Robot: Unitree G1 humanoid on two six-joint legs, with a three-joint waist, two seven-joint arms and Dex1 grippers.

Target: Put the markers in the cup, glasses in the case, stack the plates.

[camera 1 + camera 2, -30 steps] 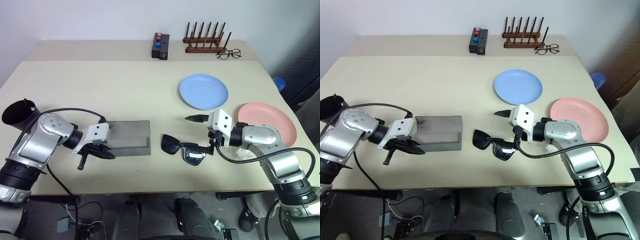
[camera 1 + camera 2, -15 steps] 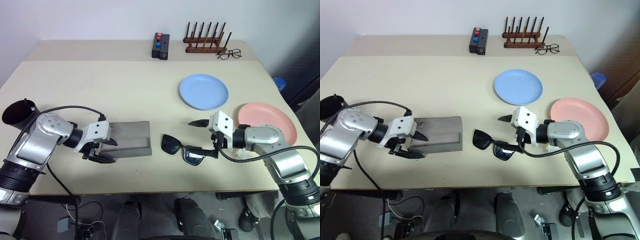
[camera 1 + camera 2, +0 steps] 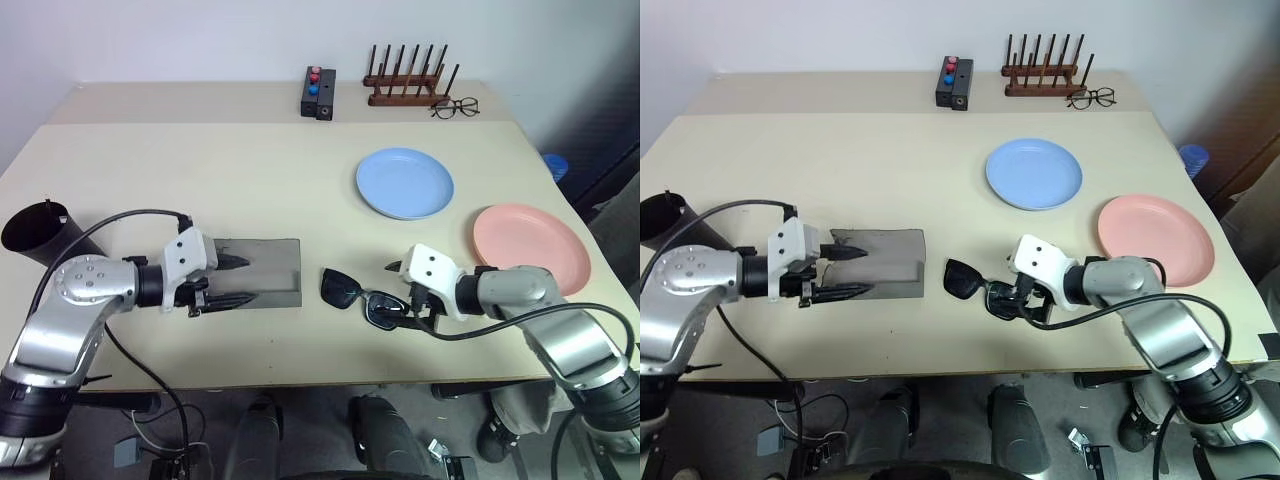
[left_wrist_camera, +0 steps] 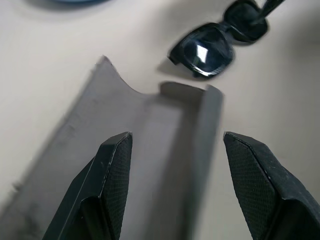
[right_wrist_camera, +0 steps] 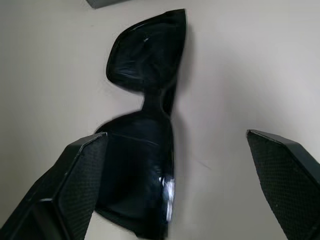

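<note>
Jaws spread on both grippers: left (image 3: 232,280) over the case (image 3: 268,272), right (image 3: 408,295) straddling the glasses (image 3: 362,298).

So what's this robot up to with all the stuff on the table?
It is tidying up. Its right gripper, fingers spread wide, sits at the black sunglasses lying on the table, about to grab them. Its left gripper, also open, is at the grey case beside them. The blue plate and the pink plate lie apart, unstacked.
</note>
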